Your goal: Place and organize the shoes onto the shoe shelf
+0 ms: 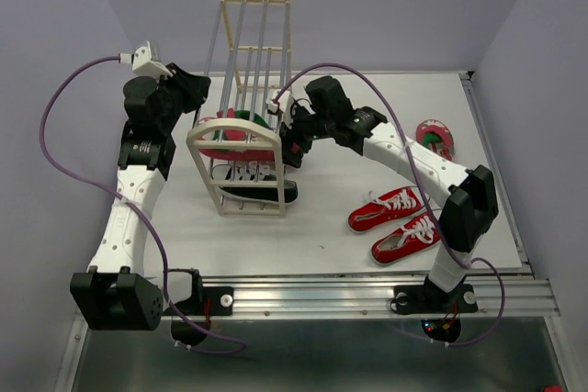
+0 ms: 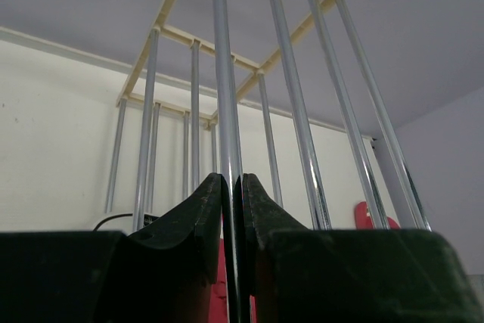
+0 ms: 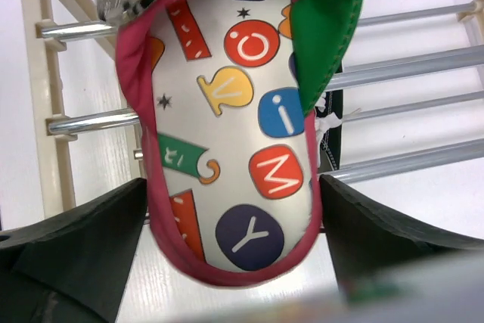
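Observation:
The shoe shelf (image 1: 241, 140) stands mid-table, with cream arched ends and silver rods. My left gripper (image 1: 200, 91) is shut on one silver rod (image 2: 225, 73), its fingers (image 2: 198, 221) pinching it. My right gripper (image 1: 292, 141) is open around the heel of a pink-edged flip-flop (image 3: 234, 134) with a green strap (image 3: 325, 28). The flip-flop lies on the shelf's rods (image 3: 408, 66) and also shows in the top view (image 1: 234, 128). Black sneakers (image 1: 255, 181) sit on a lower tier. Two red sneakers (image 1: 390, 208) and the other flip-flop (image 1: 435, 138) lie on the table to the right.
The white table (image 1: 322, 227) has a metal rail along its near edge (image 1: 367, 296). Grey walls close in behind and at both sides. Purple cables loop from both arms. The right arm's cable crosses above the shelf's right side.

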{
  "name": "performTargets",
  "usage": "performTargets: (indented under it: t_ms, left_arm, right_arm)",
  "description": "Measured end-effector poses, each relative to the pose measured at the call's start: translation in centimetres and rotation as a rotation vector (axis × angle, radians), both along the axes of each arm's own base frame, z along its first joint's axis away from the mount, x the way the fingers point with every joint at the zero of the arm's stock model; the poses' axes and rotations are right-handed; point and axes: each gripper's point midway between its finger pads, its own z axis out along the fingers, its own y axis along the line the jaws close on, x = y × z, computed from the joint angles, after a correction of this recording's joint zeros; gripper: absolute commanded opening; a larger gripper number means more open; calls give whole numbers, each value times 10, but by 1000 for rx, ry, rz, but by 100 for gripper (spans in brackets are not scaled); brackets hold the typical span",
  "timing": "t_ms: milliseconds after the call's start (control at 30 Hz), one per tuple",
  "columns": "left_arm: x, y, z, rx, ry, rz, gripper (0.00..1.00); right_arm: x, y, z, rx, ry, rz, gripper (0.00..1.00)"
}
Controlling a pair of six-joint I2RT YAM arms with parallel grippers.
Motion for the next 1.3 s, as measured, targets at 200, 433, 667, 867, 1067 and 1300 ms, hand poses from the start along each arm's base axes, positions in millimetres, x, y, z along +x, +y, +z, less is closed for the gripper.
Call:
performTargets:
  t_ms: [200, 433, 667, 867, 1067, 1300]
  left_arm:
    - [0, 0, 0, 0, 0, 0, 15]
    - [0, 0, 0, 1, 0, -1, 15]
    - [0, 0, 0, 1, 0, 0, 15]
    - [0, 0, 0, 1, 1, 1, 15]
    - [0, 0, 0, 1, 1, 0, 15]
    - [0, 0, 0, 1, 1, 0, 15]
  right_arm:
    - [3, 0, 0, -2, -5, -20, 100]
    - [1, -10, 14, 7, -26, -67, 100]
    - [0, -40, 33, 18, -44, -234, 100]
    - [0, -96, 57, 98, -53, -508, 100]
    - [33, -224, 43, 184, 15, -968, 100]
    - [60, -389, -28, 165, 201, -1511, 100]
